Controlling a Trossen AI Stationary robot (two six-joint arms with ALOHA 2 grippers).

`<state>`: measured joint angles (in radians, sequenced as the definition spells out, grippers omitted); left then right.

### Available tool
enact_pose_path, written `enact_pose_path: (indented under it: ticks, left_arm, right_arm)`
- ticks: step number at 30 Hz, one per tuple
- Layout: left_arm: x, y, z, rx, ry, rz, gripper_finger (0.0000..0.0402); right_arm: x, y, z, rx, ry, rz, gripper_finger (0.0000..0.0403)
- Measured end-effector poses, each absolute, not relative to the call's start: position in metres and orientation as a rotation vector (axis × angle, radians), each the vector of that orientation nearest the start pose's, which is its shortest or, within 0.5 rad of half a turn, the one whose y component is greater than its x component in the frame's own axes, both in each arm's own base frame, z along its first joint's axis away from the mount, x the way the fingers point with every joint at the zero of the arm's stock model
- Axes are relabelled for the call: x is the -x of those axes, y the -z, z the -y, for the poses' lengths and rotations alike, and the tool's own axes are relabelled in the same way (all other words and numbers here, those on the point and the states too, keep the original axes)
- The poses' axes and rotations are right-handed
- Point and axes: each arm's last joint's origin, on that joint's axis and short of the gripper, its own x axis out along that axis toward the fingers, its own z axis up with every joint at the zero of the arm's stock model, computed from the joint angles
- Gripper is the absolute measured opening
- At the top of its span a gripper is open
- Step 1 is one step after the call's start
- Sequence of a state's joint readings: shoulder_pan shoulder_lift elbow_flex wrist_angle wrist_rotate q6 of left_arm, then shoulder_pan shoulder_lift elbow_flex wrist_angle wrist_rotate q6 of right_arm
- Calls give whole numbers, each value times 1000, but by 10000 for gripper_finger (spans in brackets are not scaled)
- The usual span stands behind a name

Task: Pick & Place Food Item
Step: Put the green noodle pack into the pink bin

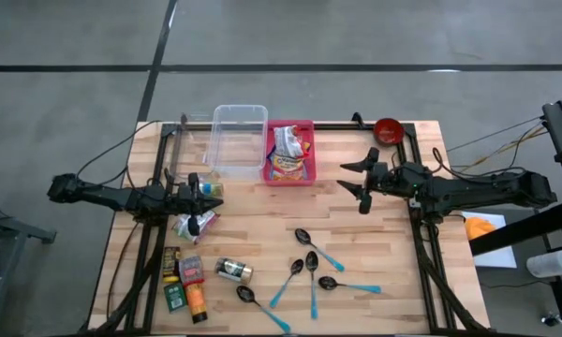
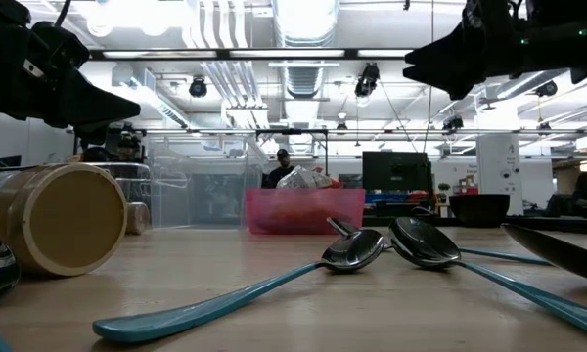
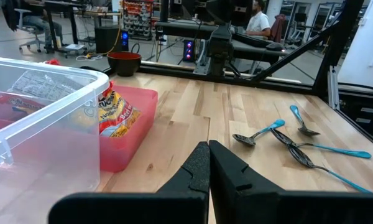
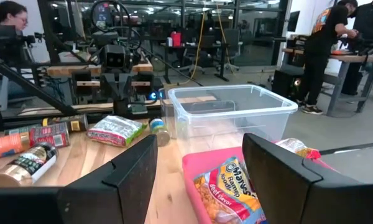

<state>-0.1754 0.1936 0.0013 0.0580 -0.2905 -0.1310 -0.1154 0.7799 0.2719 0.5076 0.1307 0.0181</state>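
Right gripper (image 1: pixel 358 185), jaws wide and empty, hovers beside the pink bin (image 1: pixel 289 174) holding a noodle packet (image 1: pixel 285 165), likely just released. Left gripper (image 1: pixel 206 195) waits closed near the clear tub (image 1: pixel 237 140).

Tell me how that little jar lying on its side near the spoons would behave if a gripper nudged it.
The jar lies on its side on the bare wooden table, so a nudge across its round body would probably roll it. It looks small and hard, likely stiff. Its smooth wall might slip between fingers.

An orange-and-white ramen packet (image 1: pixel 287 165) lies inside the pink tray (image 1: pixel 304 125).
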Motion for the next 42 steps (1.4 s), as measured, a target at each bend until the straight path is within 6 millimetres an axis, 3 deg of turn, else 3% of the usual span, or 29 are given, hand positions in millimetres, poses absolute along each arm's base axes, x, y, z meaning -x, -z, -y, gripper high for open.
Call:
enact_pose_path:
  ticks: [9, 42]
  left_arm:
    - [-107, -154, 11, 100, -123, -123, 0]
    - [-107, -154, 11, 129, -124, -122, 0]
  right_arm:
    - [-176, -222, 24, -102, 247, -13, 235]
    - [-178, -218, 24, -101, 249, -38, 235]
